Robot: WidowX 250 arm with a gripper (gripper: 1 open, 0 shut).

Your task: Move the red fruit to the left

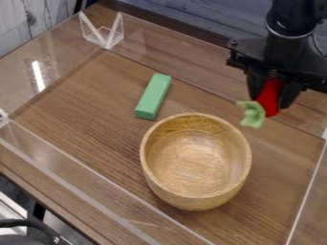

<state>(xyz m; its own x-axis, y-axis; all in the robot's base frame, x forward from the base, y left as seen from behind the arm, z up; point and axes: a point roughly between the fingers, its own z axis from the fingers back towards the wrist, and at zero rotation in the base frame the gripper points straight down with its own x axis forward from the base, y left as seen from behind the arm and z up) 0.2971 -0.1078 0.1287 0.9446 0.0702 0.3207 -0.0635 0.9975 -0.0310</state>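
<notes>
Black and bulky, the robot gripper reaches in from the top right, and its fingers are closed around the small round bright-red toy fruit! The fruit sits right between them, partly covered by the dark fingers, with its leafy green stem piece poking out below and toward the left of the picture. We're over the right side of the brown wooden table here, and the fruit shows just beyond the upper right rim of the big round light-wood bowl. Whether the stem piece touches the table, you can't tell from this angle.

Down in the bowl, nothing but smooth pale wood on view, the whole thing taking up the lower middle of the picture. Just past its upper left rim lies the long light-green rectangular block, at a slant, apart from the bowl. Up at the top left, a clear angular plastic piece stands near the table's far edge. And look at the bottom left corner: black cables and dark hardware push into the picture, cut off by its edge.
</notes>
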